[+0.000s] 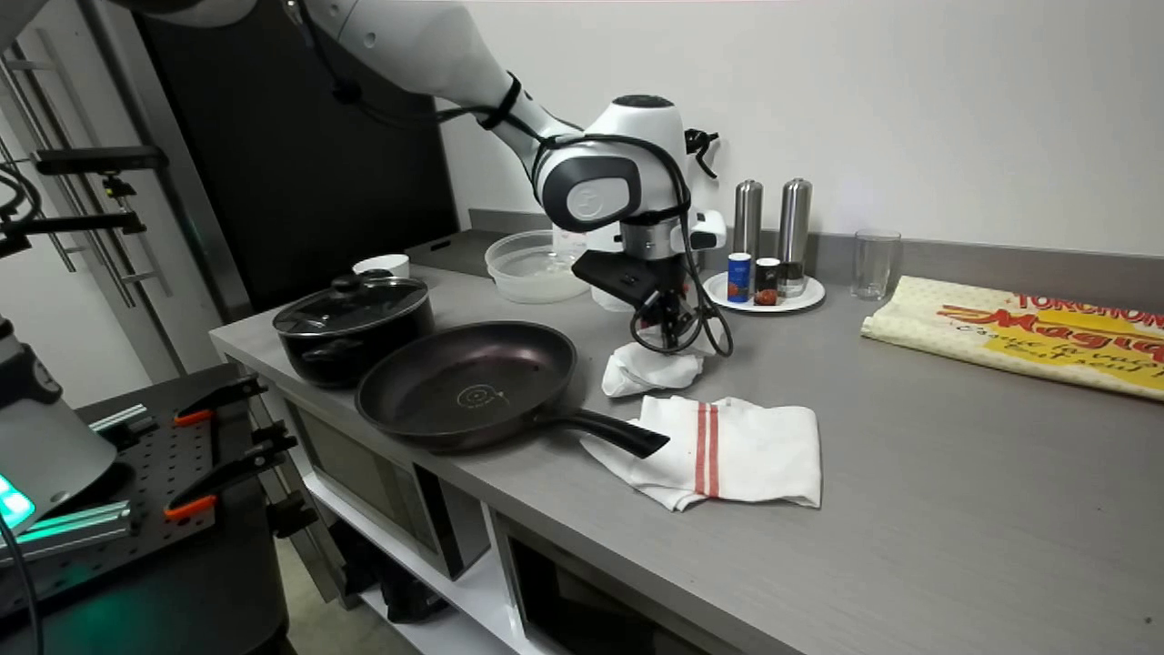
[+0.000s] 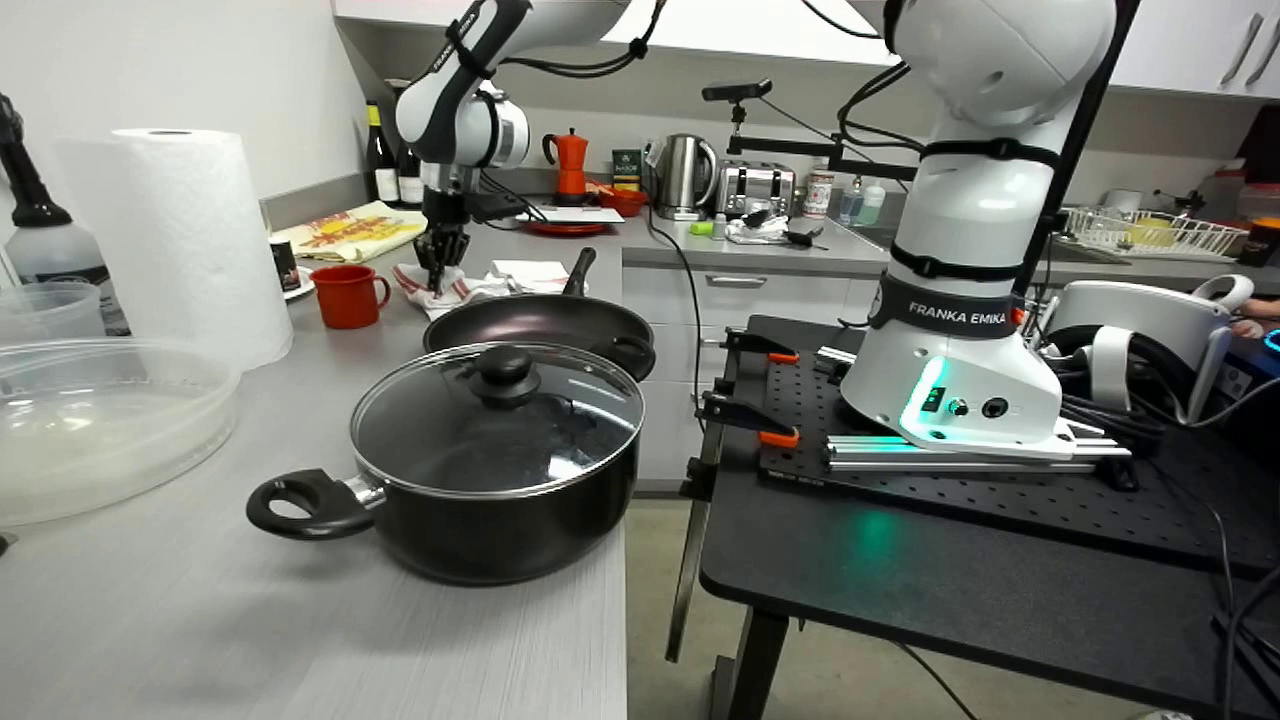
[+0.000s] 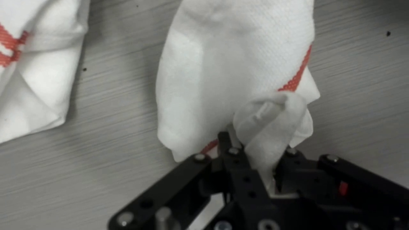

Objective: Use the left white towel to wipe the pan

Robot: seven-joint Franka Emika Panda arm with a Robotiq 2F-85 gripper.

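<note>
The left white towel (image 3: 223,67) lies on the table (image 1: 955,509), near the pan (image 1: 473,387) but apart from it. The two fingers (image 3: 235,167) are clenched upon this towel: a twisted fold is pinched between them, while the remaining cloth spreads loosely before them. Such a fold is, I suppose, a sensible place to grasp, because soft cloth offers no firm edge, and the loose part can then do the wiping. In the wrist view, a red stripe is visible on this towel also. To lift it seems to be the next step.

The pan stands flat with its inside turned upward, which is suitable for wiping. Its handle (image 1: 626,434) reaches above a corner of the second towel (image 1: 764,455); whether it touches that cloth, I cannot tell well from this angle. This second towel lies folded, apart from the grasped one, which probably makes it easier to take only one.

By count, there are two white towels, one pan and one lidded pot (image 2: 500,465) beside the pan. Farther out, I find two steel mills (image 1: 796,218), two small canisters (image 1: 738,277) on one white plate (image 1: 809,294), one drinking glass (image 1: 875,264), one red mug (image 2: 348,297) and one paper roll (image 2: 200,250).
</note>
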